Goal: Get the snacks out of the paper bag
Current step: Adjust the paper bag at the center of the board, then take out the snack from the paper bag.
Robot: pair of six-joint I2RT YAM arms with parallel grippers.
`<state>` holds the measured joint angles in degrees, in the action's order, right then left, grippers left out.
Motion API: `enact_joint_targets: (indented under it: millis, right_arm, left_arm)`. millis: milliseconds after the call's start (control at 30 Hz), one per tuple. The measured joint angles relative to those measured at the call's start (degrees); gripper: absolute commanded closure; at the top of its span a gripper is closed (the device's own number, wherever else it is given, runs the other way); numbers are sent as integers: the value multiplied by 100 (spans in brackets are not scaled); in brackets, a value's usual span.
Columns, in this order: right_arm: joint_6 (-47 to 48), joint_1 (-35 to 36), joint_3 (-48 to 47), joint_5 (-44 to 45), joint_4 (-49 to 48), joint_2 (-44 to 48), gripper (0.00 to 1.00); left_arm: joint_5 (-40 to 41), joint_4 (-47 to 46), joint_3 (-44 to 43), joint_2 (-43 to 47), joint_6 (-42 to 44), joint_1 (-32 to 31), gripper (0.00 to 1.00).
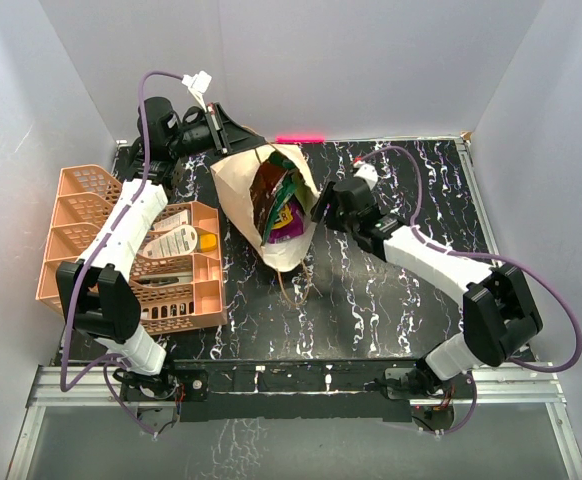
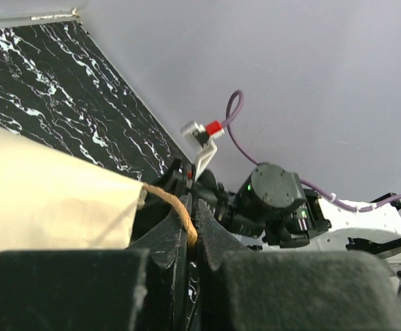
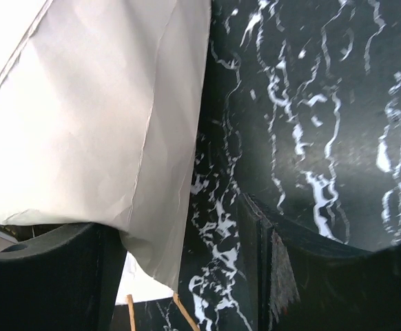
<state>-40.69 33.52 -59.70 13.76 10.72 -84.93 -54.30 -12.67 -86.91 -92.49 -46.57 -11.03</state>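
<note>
Several snacks (image 1: pixel 279 205) in paper bag (image 1: pixel 237 188), writing illegible.

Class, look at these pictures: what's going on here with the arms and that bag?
The left gripper is shut on a handle of the paper bag, holding it at the far side. The right gripper is open at the bag's right rim, with paper between its fingers. The snacks sit inside the bag, not yet taken out.
</note>
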Motion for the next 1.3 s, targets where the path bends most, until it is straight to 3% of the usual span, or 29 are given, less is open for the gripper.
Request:
enact_joint_targets:
  millis: [200, 467, 633, 833, 933, 1300]
  right_arm:
    - [514, -280, -678, -417, 341, -240, 36]
    - [586, 149, -1008, -671, 1060, 192, 35]
    - [466, 979, -960, -509, 970, 833, 52]
    - [507, 1598, -962, -348, 365, 656, 57]
    - [487, 1580, -962, -22, 234, 339, 67]
    - [505, 898, -1034, -160, -286, -435, 66]
  left_arm:
    - [87, 260, -105, 0, -175, -39, 100]
    - [170, 343, -243, -59, -638, -57, 100]
    - [254, 772, -726, -286, -455, -68, 100]
    - [286, 1108, -872, -304, -258, -72, 100]
    - [291, 1285, -966, -337, -129, -72, 100]
    - [501, 2072, -1368, -378, 448, -79, 100]
